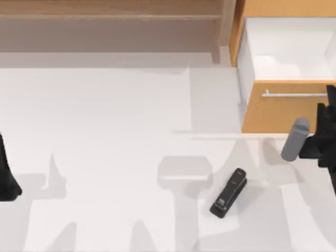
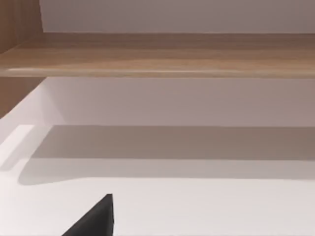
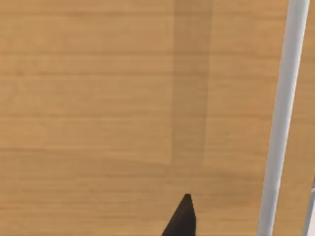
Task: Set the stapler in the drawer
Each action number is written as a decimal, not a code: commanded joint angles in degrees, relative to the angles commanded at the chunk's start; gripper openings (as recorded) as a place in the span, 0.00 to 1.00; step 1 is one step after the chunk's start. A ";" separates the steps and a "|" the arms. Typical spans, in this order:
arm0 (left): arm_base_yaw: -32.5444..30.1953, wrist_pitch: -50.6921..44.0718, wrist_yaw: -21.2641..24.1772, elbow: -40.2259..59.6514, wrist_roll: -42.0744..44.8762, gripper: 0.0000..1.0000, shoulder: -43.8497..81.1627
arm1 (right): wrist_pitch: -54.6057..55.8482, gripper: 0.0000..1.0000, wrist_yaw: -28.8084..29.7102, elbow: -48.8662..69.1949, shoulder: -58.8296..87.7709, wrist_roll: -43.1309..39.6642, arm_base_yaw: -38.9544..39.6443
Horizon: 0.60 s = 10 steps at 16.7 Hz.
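Close against our right wrist camera stands the drawer (image 3: pixel 123 98) front, warm orange-tan wood with fine horizontal grain, its thin silver bar handle (image 3: pixel 280 118) running past as a smooth round rod.

From above, the stapler (image 1: pixel 229 193) lies flat on the white table (image 1: pixel 105 157), toward the right and nearer the front edge, well apart from both arms. It is small, black and elongated, rounded at one end, with a pale label near the other, and it lies on a slant. Behind it and to the right, the drawer is already pulled out, its white inner walls (image 1: pixel 247 63) smooth and plain, nothing visible inside.

Our right gripper (image 1: pixel 324 137) hangs at the table's right edge, just in front of the drawer's face. We see it holding nothing; we cannot tell how far its fingers are parted. Our left gripper (image 1: pixel 6 178) sits parked at the left edge, also unreadable.

We judge the opening step done and the pick-up not yet begun. Next we would need to bring the right gripper over the stapler, turn it to match that slant, and close across the narrow body.

A duller brown shelf unit (image 1: pixel 110 16) spans the back left.
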 joint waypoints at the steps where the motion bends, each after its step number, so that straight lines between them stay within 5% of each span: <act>1: 0.00 0.00 0.00 0.00 0.00 1.00 0.00 | 0.00 0.90 0.00 0.00 0.00 0.00 0.00; 3: 0.00 0.00 0.00 0.00 0.00 1.00 0.00 | 0.00 1.00 0.00 0.00 0.00 0.00 0.00; 10: 0.00 0.00 0.00 0.00 0.00 1.00 0.00 | 0.00 1.00 0.00 0.00 0.00 0.00 0.00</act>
